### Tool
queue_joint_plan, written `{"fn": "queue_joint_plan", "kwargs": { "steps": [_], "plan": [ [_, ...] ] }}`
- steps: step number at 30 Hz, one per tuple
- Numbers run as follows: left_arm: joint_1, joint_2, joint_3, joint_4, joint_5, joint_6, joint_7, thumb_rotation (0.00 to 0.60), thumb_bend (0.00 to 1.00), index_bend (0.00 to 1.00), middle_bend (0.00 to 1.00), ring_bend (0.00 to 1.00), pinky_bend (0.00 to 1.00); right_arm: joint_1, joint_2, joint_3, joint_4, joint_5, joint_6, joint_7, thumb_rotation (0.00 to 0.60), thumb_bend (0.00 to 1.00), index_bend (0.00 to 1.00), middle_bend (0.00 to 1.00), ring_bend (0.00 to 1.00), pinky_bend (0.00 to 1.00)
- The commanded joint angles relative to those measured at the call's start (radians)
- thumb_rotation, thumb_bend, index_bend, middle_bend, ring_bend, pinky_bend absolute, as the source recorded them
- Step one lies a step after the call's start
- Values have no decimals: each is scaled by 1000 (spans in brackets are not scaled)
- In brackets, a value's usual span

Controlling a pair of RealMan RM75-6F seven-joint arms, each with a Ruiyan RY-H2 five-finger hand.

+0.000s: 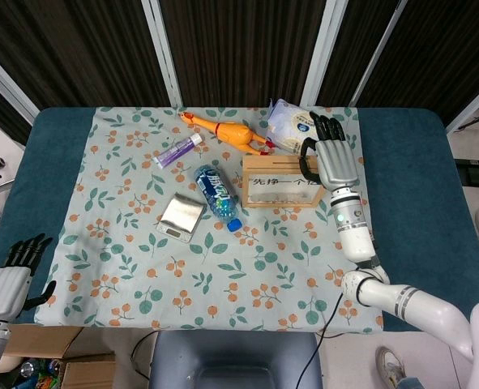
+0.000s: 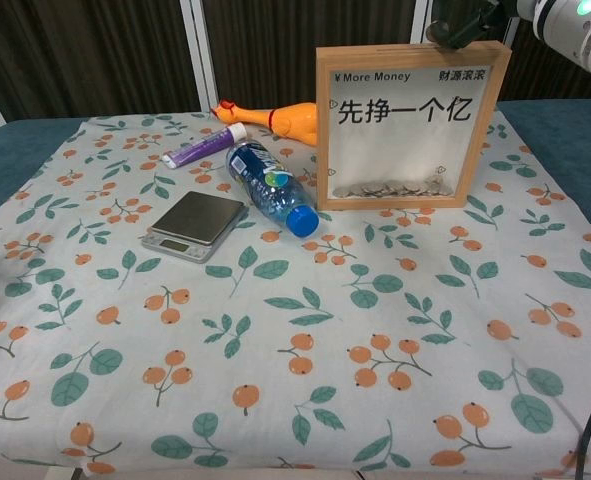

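My right hand [image 1: 330,154] hovers with fingers partly closed over the right end of the wooden coin frame [image 1: 286,182], holding nothing; whether it touches the top edge I cannot tell. In the chest view its dark fingertips [image 2: 463,25] show just above the frame [image 2: 407,125], which stands upright with coins at its bottom. A white wipes pack [image 1: 292,127] lies just beyond the hand. My left hand [image 1: 8,279] hangs off the table's near left corner, fingers straight and empty.
A water bottle [image 1: 217,194] with a blue cap lies left of the frame. A small scale [image 1: 181,216] sits nearer, a purple tube [image 1: 178,151] and a rubber chicken [image 1: 227,131] farther back. The floral cloth [image 1: 247,275] covers the table's middle.
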Motion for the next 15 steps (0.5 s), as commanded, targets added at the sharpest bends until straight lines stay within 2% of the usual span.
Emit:
{"fn": "queue_joint_plan", "kwargs": {
  "steps": [1,10,13,15],
  "plan": [
    [0,-1,0,0,0,1,-1,600,378,0,0,0,0,3,2,-9,-6,-1,0,-3,600,618,754,151,0,0],
    [2,0,0,1,-2,1,-3,600,380,0,0,0,0,12,7,-32,-17,-7,2,3,600,619,748,151,0,0],
    [1,-1,0,3,-2,-1,-3,600,379,0,0,0,0,14,11,-38,-19,-6,-1,5,600,617,672,151,0,0],
    [0,-1,0,3,-3,-2,-3,600,379,0,0,0,0,15,12,-40,-19,-5,-1,8,600,617,587,153,0,0]
  ]
}}
